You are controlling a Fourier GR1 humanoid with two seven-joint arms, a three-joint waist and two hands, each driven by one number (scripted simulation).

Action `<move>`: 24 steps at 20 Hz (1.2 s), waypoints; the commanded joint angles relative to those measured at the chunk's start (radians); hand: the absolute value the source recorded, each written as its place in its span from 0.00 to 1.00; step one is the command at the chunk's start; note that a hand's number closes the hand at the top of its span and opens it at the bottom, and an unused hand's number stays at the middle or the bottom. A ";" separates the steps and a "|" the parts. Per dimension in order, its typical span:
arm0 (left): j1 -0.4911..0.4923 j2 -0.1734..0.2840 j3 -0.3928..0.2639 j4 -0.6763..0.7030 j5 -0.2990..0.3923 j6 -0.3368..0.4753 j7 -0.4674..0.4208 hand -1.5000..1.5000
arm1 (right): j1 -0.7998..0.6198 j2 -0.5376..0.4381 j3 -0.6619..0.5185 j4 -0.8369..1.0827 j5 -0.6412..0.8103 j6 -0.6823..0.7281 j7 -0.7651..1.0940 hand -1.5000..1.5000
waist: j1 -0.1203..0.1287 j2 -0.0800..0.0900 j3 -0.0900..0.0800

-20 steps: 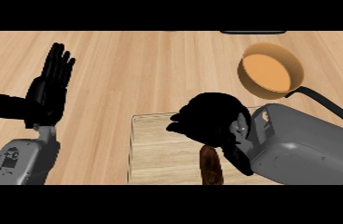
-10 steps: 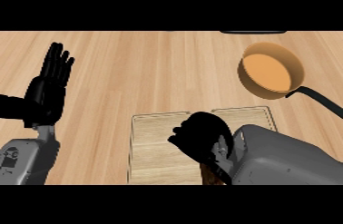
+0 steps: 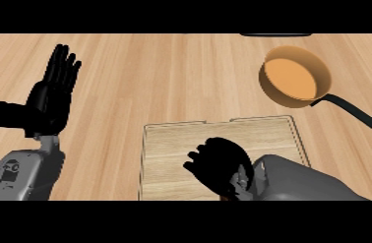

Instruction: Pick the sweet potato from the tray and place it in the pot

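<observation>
The wooden tray lies on the counter near the front, in the middle. My right hand is low over the tray's near half and covers the spot where the sweet potato lay, so the sweet potato is hidden under it. The orange pot stands at the back right, well away from this hand, with its black handle pointing to the right and toward me. My left hand rests open at the left edge, fingers up.
A dark object shows at the counter's far edge, just behind the pot. Bare wooden counter stretches between the tray, the pot and the left hand.
My right hand has come down and toward me over the tray and now covers the sweet potato, which showed below it before. The left hand, pot and tray have not moved.
</observation>
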 commanded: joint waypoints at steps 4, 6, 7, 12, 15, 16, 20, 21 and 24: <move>0.018 -0.029 0.023 0.087 -0.017 -0.039 -0.089 0.50 | 0.077 0.074 0.007 -0.022 0.153 0.049 0.035 0.00 | -0.002 0.001 -0.001; -0.035 -0.008 0.017 0.016 -0.018 -0.016 0.020 0.50 | 0.052 -0.024 0.021 0.022 0.248 0.046 -0.103 0.00 | 0.005 0.003 0.001; -0.053 -0.005 0.028 0.004 -0.009 -0.012 0.048 0.50 | 0.109 -0.039 0.040 -0.028 0.269 0.034 -0.075 0.00 | 0.000 0.001 0.001; -0.010 -0.017 0.035 0.027 -0.030 -0.042 -0.023 0.50 | 0.139 -0.039 0.063 0.097 0.435 -0.044 -0.235 0.00 | 0.006 0.003 0.001; 0.037 0.001 0.067 -0.044 0.006 -0.073 0.023 0.50 | 0.142 0.073 0.021 0.137 0.456 0.002 -0.214 0.00 | 0.008 0.001 0.000; -0.008 -0.025 0.038 -0.062 -0.029 -0.019 0.083 0.50 | 0.202 0.025 0.046 0.077 0.482 -0.002 -0.225 0.00 | 0.003 0.000 0.000; 0.022 -0.052 0.036 -0.033 -0.040 -0.044 0.006 0.50 | 0.189 0.035 0.055 0.167 0.566 -0.047 -0.356 0.00 | 0.005 0.002 0.000; 0.035 -0.028 0.050 -0.063 -0.034 -0.053 0.031 0.50 | 0.232 -0.007 0.071 0.148 0.585 -0.082 -0.377 0.00 | 0.005 0.001 0.000; -0.044 -0.023 0.061 0.003 -0.052 -0.040 0.048 0.50 | 0.266 0.040 0.083 0.172 0.609 -0.093 -0.374 0.00 | 0.002 0.002 0.000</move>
